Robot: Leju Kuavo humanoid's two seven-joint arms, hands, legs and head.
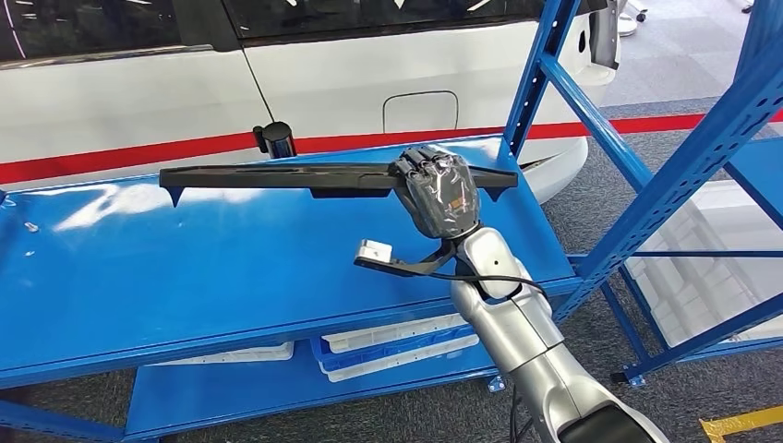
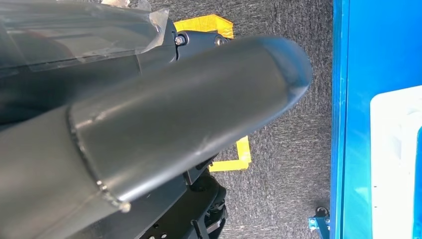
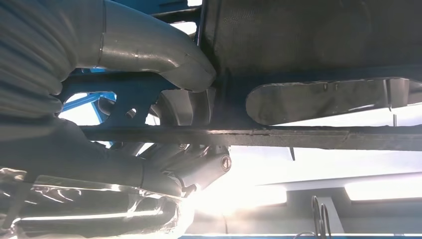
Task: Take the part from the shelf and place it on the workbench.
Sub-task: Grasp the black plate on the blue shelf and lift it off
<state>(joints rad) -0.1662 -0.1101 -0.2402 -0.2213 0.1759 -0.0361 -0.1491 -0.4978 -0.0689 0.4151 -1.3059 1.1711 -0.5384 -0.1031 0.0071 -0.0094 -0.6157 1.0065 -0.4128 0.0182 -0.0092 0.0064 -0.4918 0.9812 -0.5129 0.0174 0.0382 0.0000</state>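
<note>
**Right hand on part at shelf**

Right hand (image 1: pixel 441 192) has its fingers wrapped over the long black plastic part (image 1: pixel 277 177), gripping near one end. Part sits level just over the blue shelf deck (image 1: pixel 185 268). Left hand (image 2: pixel 189 119): can't tell its state.

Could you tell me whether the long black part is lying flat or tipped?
Roughly level: the long black part runs horizontally above the blue shelf, gripped by the right robot hand.

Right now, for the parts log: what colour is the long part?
Black, clearest in the head view.
</note>
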